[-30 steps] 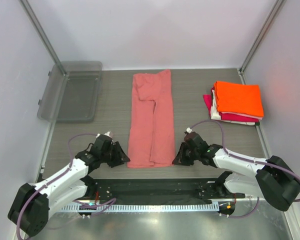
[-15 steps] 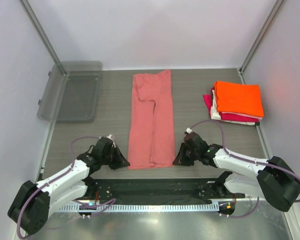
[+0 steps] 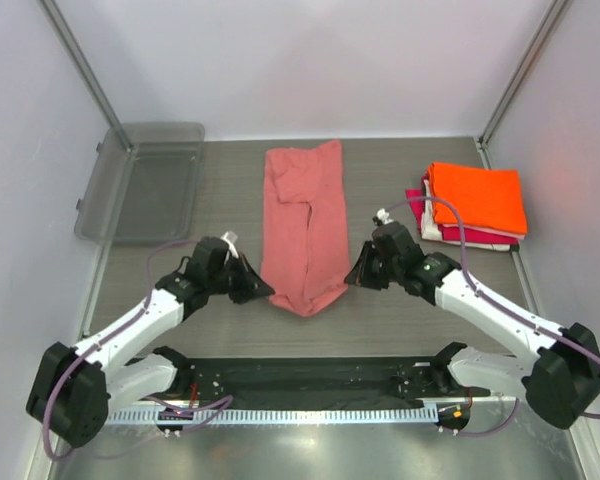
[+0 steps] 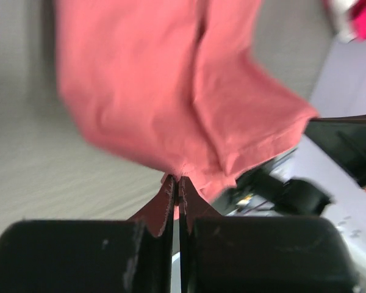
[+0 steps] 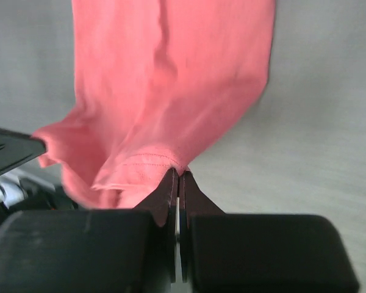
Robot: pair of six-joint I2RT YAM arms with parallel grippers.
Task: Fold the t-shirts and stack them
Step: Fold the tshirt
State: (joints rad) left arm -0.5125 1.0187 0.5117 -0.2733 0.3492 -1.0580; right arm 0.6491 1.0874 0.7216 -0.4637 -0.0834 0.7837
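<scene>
Both sets of jaws are clamped shut on the near hem of the salmon-pink t-shirt (image 3: 305, 225): the left jaws have the left corner and the right jaws have the right corner. Each wrist view shows the two fingers pressed together with just a sliver of pink fabric pinched between the tips. The shirt is folded lengthwise into a long strip in the middle of the bench (image 3: 380, 190). Its far end lies flat toward the back, and the near end is held up off the surface. The hem droops into a soft point between the two grips. The left arm (image 3: 140, 325) and right arm (image 3: 490, 305) both reach in toward the middle, one on each side of the strip. Over at the right edge of the bench there's a neat stack with the bright orange t-shirt (image 3: 477, 197) on top, the white t-shirt (image 3: 430, 222) peeking out on its left, and the magenta-red t-shirt (image 3: 470, 236) showing along the bottom. A clear grey tray (image 3: 145, 182) sits at the far left, well apart from the shirts.
</scene>
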